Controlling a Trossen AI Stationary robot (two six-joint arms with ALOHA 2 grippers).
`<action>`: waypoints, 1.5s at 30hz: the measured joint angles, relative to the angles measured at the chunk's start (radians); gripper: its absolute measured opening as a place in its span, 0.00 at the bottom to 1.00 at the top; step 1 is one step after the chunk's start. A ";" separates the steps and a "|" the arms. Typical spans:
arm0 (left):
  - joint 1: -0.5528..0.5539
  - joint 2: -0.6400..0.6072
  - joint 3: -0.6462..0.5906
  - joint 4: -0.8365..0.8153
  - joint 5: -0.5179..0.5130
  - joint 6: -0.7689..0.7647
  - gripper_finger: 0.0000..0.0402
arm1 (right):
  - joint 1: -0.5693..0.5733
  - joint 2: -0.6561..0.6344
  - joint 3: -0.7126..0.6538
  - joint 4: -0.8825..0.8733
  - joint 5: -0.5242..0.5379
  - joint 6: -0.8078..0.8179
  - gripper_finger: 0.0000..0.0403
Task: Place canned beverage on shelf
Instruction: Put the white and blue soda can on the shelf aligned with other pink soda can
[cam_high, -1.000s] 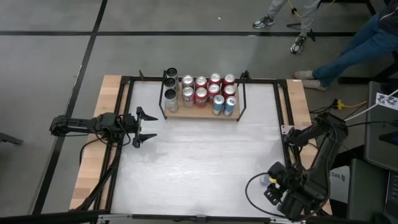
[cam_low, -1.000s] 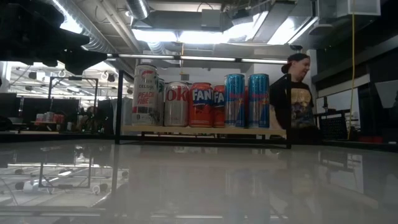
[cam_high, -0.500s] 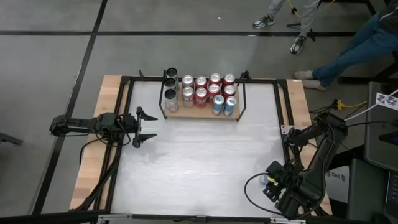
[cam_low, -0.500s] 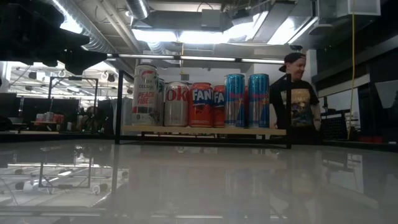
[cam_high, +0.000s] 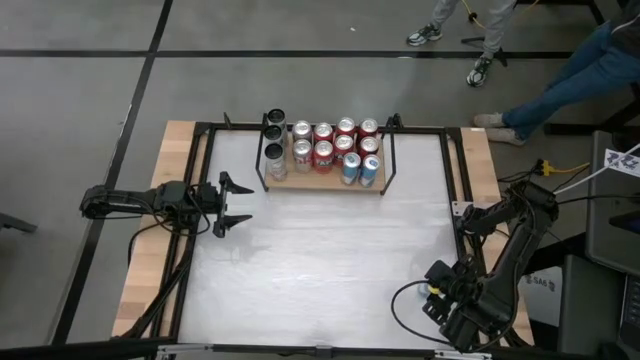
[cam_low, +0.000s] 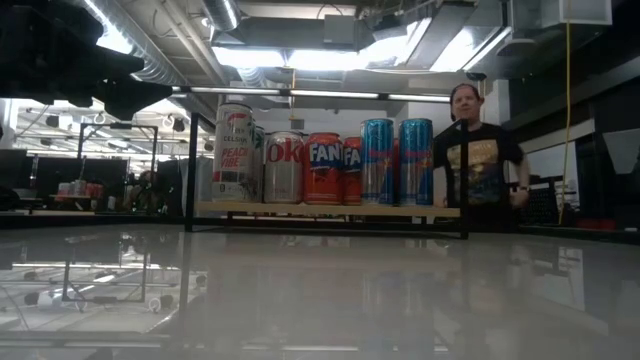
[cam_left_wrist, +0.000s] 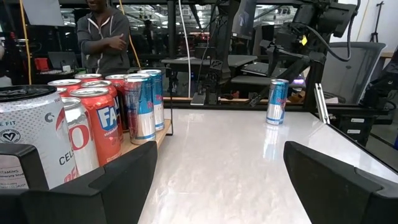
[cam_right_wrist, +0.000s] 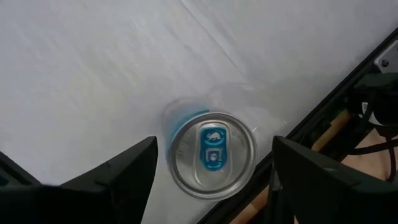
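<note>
Hovering with jaws spread above the lone blue can (cam_right_wrist: 213, 154), the right gripper (cam_right_wrist: 211, 171) stands well apart from the crowded shelf (cam_high: 322, 182).

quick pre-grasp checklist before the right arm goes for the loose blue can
1. Blue can upright on the table: ok.
2. Right gripper above the can, jaws open to either side: ok.
3. Can centred between jaws: ok in the right wrist view.
4. Free space on the shelf: cannot tell; its front edge looks bare.
5. Left gripper open, away from the can, at the table's left: ok.
</note>
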 joint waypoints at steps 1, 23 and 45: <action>0.000 0.000 0.000 0.000 0.000 0.000 0.86 | 0.000 0.000 0.000 0.001 0.000 -0.001 0.76; 0.000 0.000 0.000 0.000 0.000 0.000 0.86 | 0.000 0.000 0.000 -0.025 0.000 -0.064 0.76; 0.000 0.000 0.000 0.000 0.000 0.000 0.86 | 0.000 0.000 -0.066 0.088 -0.026 -0.079 0.76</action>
